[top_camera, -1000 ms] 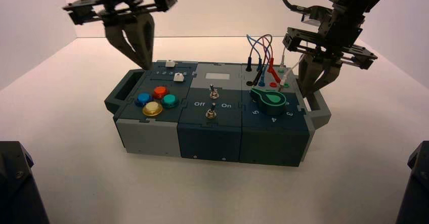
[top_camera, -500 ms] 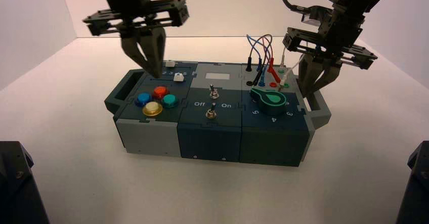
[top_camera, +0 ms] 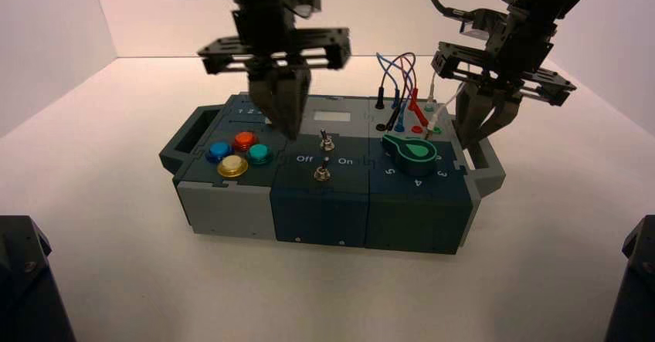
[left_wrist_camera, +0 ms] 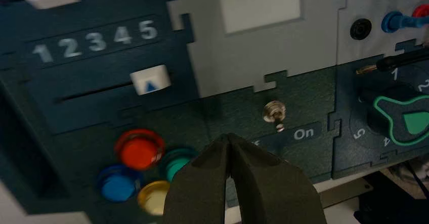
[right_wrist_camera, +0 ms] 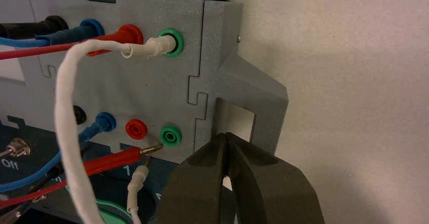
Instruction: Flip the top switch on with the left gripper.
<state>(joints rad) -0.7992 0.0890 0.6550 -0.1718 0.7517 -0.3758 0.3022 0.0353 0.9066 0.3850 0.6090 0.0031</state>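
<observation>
While left wrist view shows slider numbers point(left_wrist_camera: 96, 41), left gripper point(top_camera: 289, 133) hides some overhead.

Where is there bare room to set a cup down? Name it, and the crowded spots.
Bare tabletop shows before the box's front wall. Crowded: the far right part, with wires; the right handle, under the right end effector; and left of the top switch, under the left end effector.
</observation>
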